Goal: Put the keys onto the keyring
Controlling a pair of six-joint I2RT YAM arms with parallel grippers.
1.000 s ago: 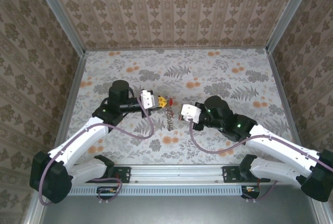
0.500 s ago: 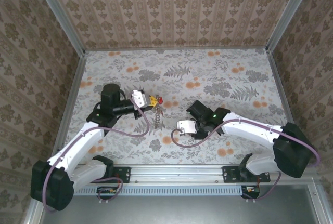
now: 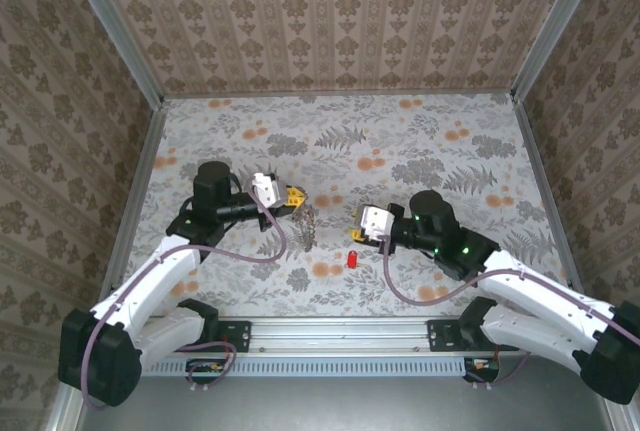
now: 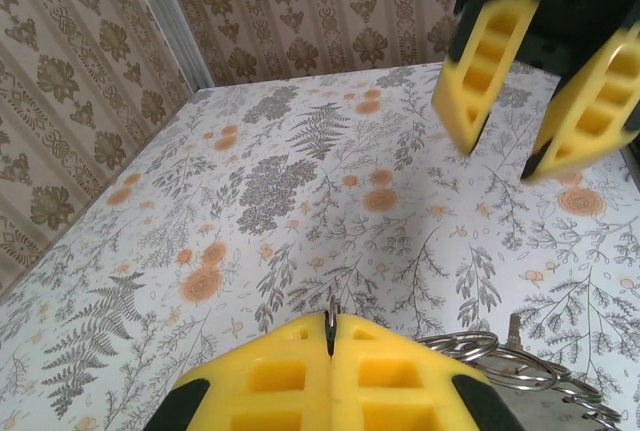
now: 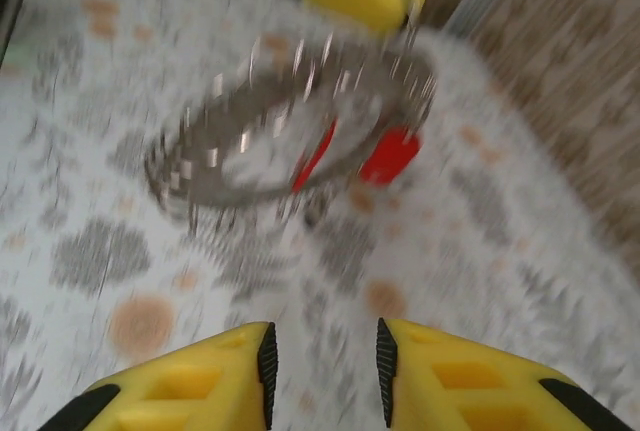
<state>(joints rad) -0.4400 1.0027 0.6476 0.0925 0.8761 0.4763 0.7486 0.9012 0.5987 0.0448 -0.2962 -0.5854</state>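
Since the earlier frame my right gripper (image 3: pixel 358 223) has parted, empty; a key (image 3: pixel 352 259) lies loose on the bench (image 3: pixel 420 141). My left gripper (image 3: pixel 293 197) pinches the keyring (image 3: pixel 307 223). Re-grasp required.

The keyring (image 3: pixel 307 224) is shiny coiled metal, and the key (image 3: pixel 352 259) has a smooth red plastic head.

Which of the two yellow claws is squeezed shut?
The left gripper: its yellow fingers press together, pinching the keyring's wire. The right gripper has a clear gap between its fingers and holds nothing.
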